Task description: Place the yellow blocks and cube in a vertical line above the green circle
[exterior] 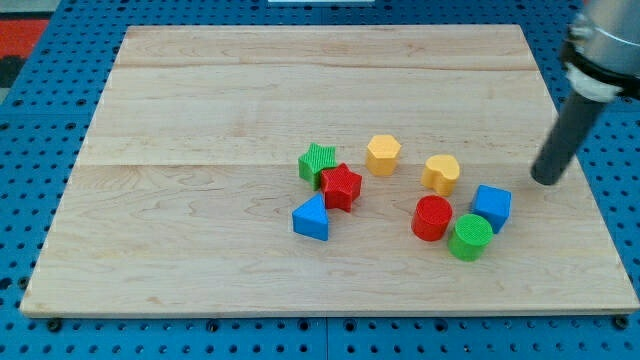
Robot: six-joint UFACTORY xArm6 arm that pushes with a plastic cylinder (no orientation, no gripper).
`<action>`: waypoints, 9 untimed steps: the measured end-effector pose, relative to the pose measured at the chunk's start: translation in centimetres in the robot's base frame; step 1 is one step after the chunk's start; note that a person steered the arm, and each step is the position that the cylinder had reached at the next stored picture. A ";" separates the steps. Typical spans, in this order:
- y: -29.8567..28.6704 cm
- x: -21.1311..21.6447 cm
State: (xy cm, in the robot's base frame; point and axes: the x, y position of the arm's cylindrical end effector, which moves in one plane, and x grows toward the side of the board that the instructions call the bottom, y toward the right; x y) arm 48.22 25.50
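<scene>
Yellow blocks [383, 154] [441, 173], one hexagonal, one heart-like, sit above-left of the green circle [470, 237]; the blue cube [491, 207] touches its upper right. My tip [545, 180], no claw, stands right of the cube. Pale wooden worktop [200, 120], blue pegboard [20, 200] around.
</scene>
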 end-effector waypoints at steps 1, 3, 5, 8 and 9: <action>-3.9 3.3; -7.1 1.8; -11.4 -9.2; -22.0 -4.4; -19.1 -4.3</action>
State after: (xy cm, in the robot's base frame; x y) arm 43.87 6.38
